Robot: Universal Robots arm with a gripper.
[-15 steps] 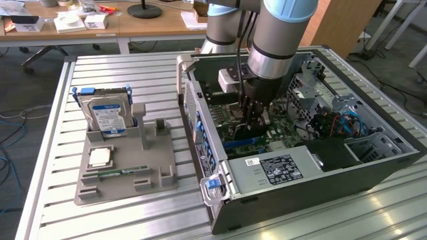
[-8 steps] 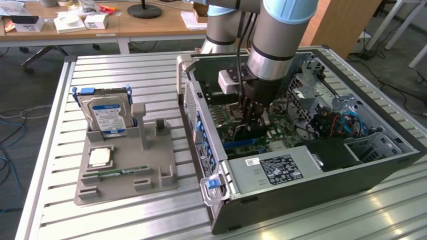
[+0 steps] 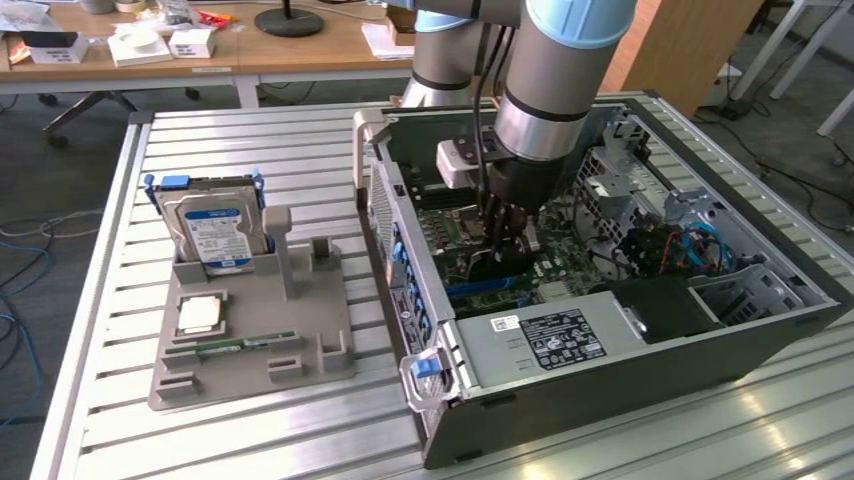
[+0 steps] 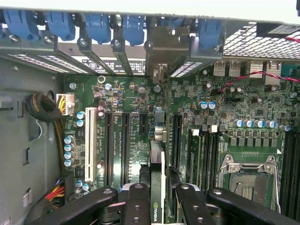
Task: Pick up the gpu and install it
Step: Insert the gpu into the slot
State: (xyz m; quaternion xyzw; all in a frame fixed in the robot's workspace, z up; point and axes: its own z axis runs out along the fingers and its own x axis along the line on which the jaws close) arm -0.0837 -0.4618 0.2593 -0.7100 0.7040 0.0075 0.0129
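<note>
Claw [image 4: 161,194] grips gpu [image 4: 157,161] above motherboard [image 4: 117,101].

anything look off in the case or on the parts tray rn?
Nothing stands out. The gpu is held upright between the fingers over the motherboard, in line with the slots and not tilted. On the tray, the hard drive stands upright in its holder.

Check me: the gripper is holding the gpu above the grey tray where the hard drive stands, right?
Not quite. The gripper holds the gpu inside the case, above the motherboard, as the exterior view shows. The hard drive does stand in the grey tray.
</note>
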